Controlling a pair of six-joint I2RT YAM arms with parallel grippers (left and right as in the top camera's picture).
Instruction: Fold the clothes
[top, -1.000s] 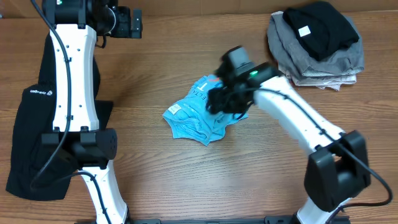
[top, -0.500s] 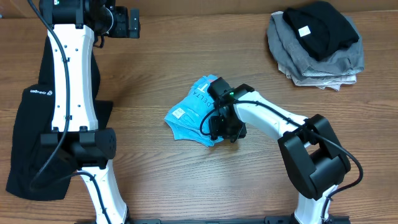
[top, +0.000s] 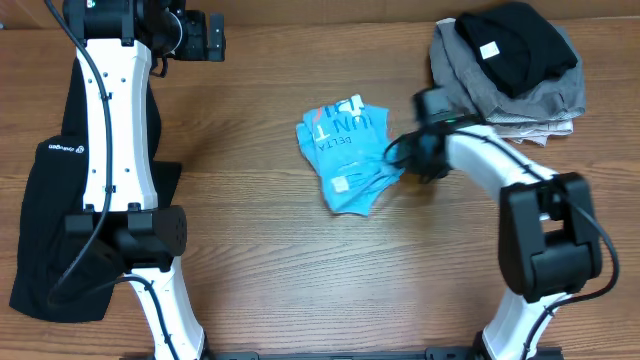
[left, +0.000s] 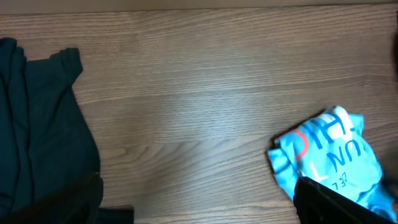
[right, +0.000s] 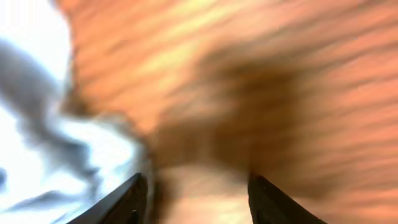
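Observation:
The light blue T-shirt (top: 345, 150) lies bunched in the middle of the table, its lettering facing up. It also shows in the left wrist view (left: 333, 155) and as a blur in the right wrist view (right: 50, 143). My right gripper (top: 402, 158) is low at the shirt's right edge; in its wrist view (right: 196, 183) the fingers are apart with only bare wood between them. The black garment (top: 45, 225) with a small white logo lies at the far left, partly under my left arm, and shows in the left wrist view (left: 37, 124). My left gripper (top: 212, 38) is raised at the back left, open (left: 196, 202) and empty.
A stack of folded clothes (top: 510, 75), black on top of grey, sits at the back right corner. The table (top: 300, 270) is bare wood around the shirt.
My right gripper dragged the blue shirt right and back, then let go of it. The shirt now lies turned with its lettering up. The left arm has not moved.

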